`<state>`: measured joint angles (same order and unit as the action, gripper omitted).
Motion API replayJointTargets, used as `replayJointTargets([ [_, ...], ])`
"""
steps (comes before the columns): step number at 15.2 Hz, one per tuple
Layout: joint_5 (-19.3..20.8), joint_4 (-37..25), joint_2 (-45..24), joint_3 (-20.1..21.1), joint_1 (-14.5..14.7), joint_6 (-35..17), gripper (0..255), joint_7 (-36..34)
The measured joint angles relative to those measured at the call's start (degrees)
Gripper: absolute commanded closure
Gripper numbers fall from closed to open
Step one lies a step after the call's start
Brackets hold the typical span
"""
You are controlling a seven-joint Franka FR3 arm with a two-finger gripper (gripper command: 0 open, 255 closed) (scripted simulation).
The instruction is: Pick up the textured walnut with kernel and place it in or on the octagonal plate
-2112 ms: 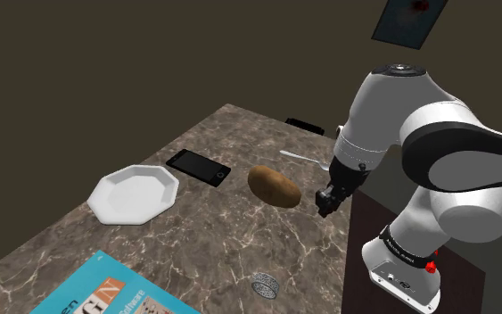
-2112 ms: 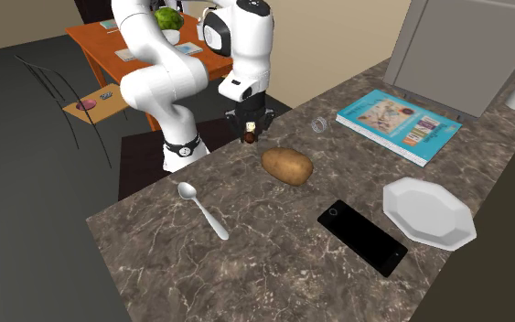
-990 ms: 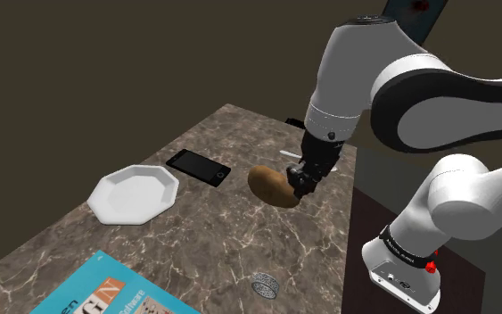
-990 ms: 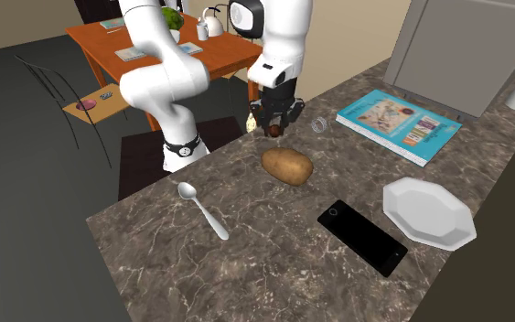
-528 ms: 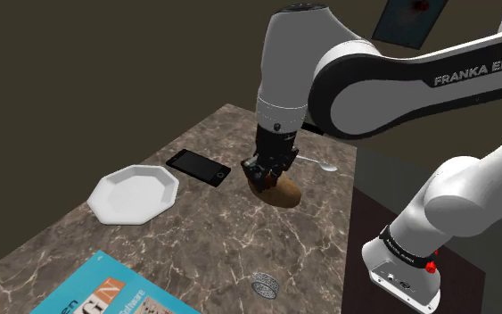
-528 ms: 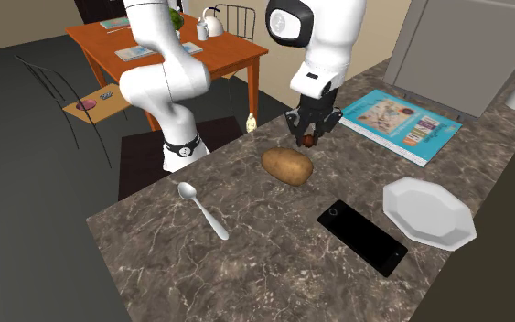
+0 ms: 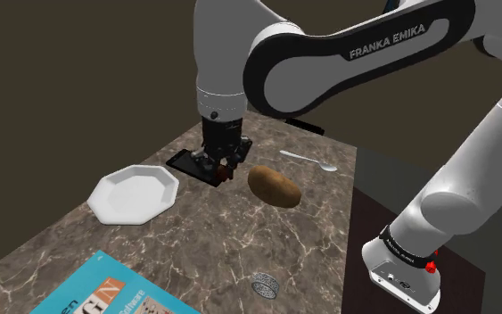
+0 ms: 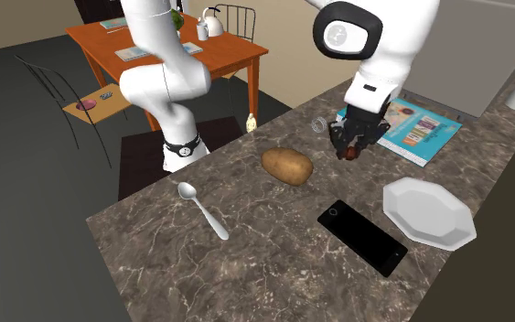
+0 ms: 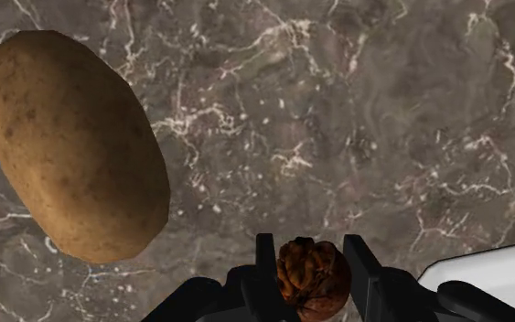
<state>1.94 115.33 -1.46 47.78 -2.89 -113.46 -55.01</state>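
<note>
— How is the white arm (image 7: 347,62) posed?

— It rises at the shoulder view's lower right, arches high and reaches left. The wrist points straight down over the dark marbled stone counter (image 7: 231,241).

— And the black two-finger gripper (image 9: 312,261)?

— Narrowly parted, its fingers clamped on the brown wrinkled walnut (image 9: 312,274), which hangs clear of the counter.

— Where exactly?

— Between the brown oval potato (image 9: 72,146) and the white octagonal plate (image 7: 133,194). In the shoulder view the gripper overlaps the flat black phone (image 8: 362,237).
</note>
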Motion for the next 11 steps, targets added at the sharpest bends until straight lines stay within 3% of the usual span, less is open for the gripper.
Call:
replayJointTargets([
  [3, 8.0, -8.8, -10.3, 0.1, 2.8, 2.2, 255, -5.5],
  [5, 12.4, -16.1, -16.7, -0.8, 6.1, 5.1, 255, -8.4],
  [11, 21.4, -38.8, -33.2, -5.3, 17.0, 13.7, 255, -10.8],
])
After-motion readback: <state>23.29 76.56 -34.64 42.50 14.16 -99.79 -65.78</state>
